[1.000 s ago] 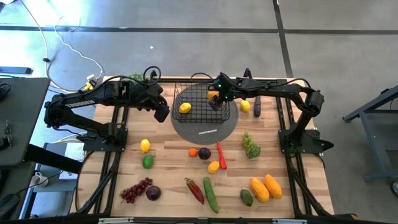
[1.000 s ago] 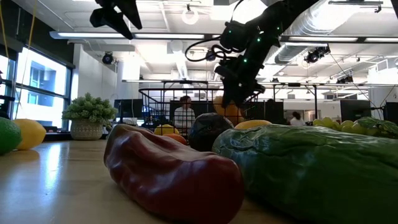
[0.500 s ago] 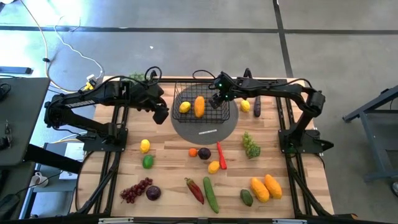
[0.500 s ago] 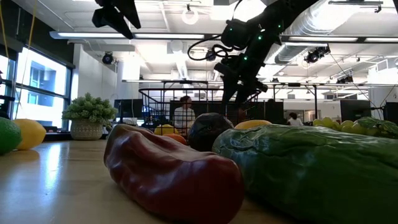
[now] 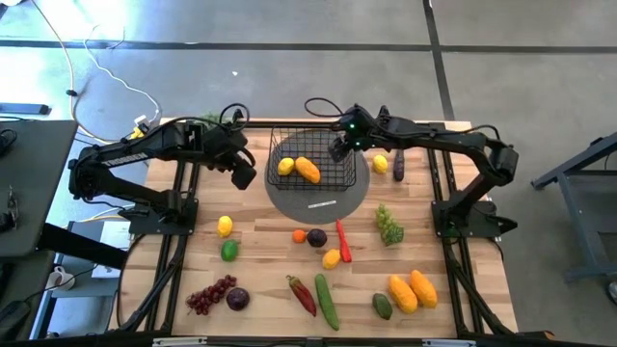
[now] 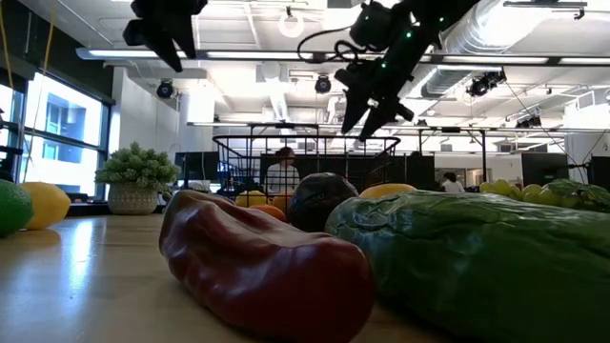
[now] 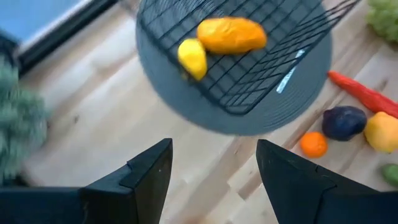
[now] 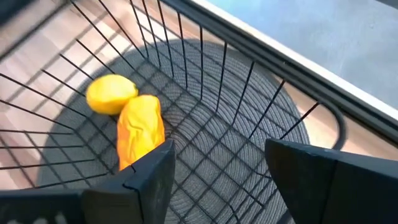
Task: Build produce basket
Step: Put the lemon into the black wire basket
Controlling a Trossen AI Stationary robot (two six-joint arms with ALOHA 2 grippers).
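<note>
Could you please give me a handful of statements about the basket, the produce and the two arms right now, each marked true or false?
1. The black wire-mesh basket holds a yellow lemon and an orange mango. True.
2. The basket stands directly on the wooden table. False: it stands on a round grey disc.
3. The right end effector grips the mango. False: it is open and empty, above the basket's edge.
4. The left end effector is open, beside the basket. True.
5. The dark green cucumber lies in the basket. False: it lies on the table, near the front edge.
</note>
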